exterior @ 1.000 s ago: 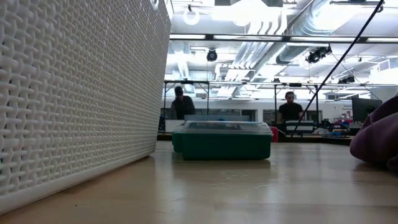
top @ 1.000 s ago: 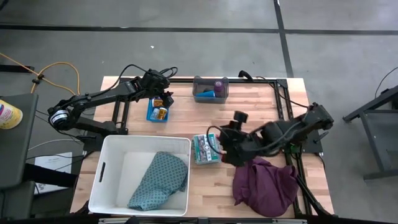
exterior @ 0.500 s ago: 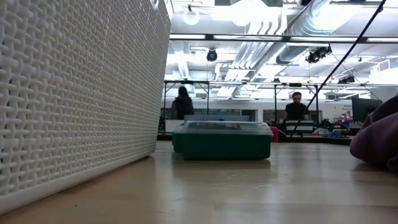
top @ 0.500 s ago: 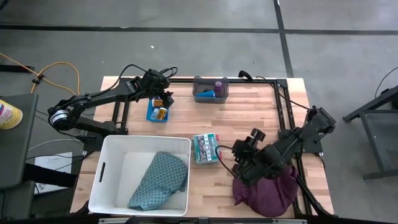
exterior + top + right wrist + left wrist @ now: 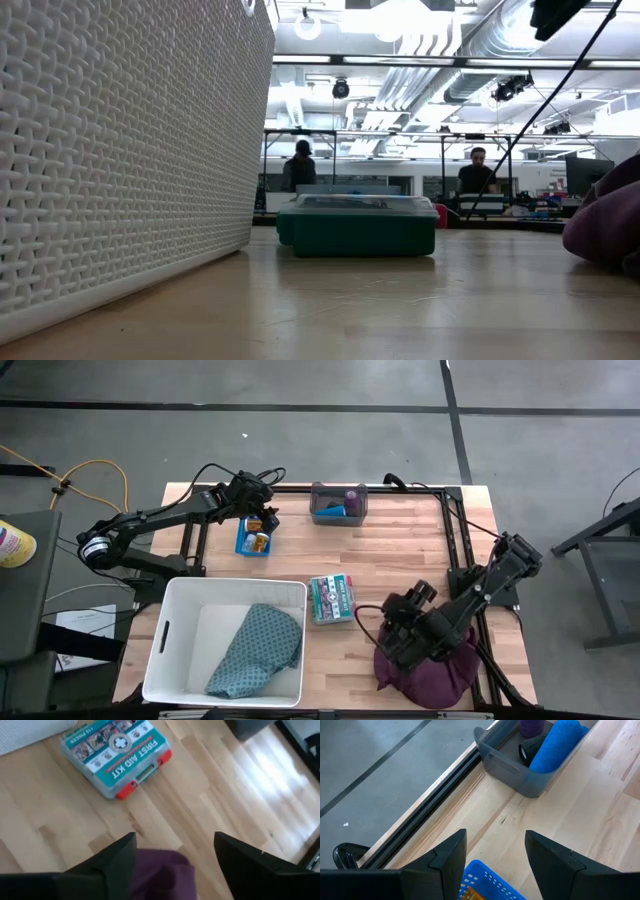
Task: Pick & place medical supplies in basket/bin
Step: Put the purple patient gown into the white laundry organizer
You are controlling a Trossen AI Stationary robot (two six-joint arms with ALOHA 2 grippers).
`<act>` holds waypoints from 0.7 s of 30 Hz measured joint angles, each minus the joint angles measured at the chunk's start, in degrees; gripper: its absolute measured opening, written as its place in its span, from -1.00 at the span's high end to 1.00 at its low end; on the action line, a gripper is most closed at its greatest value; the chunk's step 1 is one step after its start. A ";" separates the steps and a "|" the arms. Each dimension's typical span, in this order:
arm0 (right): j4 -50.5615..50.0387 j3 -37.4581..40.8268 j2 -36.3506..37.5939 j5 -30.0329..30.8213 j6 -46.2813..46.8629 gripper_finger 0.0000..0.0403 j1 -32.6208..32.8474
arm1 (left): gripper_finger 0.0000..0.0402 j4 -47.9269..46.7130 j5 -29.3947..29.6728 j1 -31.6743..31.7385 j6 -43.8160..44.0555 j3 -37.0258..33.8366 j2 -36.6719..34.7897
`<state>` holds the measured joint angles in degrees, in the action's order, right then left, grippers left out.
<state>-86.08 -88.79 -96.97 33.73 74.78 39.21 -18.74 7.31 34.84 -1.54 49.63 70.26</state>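
Observation:
My right gripper [image 5: 396, 643] [image 5: 175, 837] hangs open above the far left part of the crumpled maroon cloth [image 5: 432, 672] [image 5: 159, 870] [image 5: 604, 222], which lies on the table near its near right corner. My left gripper [image 5: 262, 518] [image 5: 495, 835] waits open over the blue basket [image 5: 255, 540] [image 5: 481, 886] that holds the two orange bottles [image 5: 258, 542]. The blue roll [image 5: 333, 511] [image 5: 554, 746] and the purple roll [image 5: 352, 494] [image 5: 533, 726] lie in a grey bin [image 5: 338, 504] [image 5: 525, 767]. The teal patterned cloth [image 5: 258, 650] lies in the white bin [image 5: 172, 622] [image 5: 120, 150].
A teal first aid kit [image 5: 332, 599] [image 5: 117, 750] [image 5: 360, 226] lies flat between the white bin and the maroon cloth. Black frame rails [image 5: 455, 530] run along the table's far and right sides. Bare wood [image 5: 400, 545] lies in the middle. People stand far behind in the room.
My right gripper has swung from beside the first aid kit toward the table's near edge and right, and now stands over the maroon cloth. Its fingers stay open. The cloth and the other things have not moved.

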 joint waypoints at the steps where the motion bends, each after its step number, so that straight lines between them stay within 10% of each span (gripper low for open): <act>1: 0.04 0.00 0.00 -0.55 0.41 -0.32 0.26 | 0.03 0.00 0.00 -0.01 0.00 0.00 0.00; 21: 7.38 0.00 0.00 -30.54 14.72 -0.54 6.31 | 0.03 0.00 0.00 0.01 0.00 0.00 0.00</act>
<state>-78.70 -88.79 -96.97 3.19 89.49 45.53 -18.74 7.31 34.85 -1.54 49.63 70.26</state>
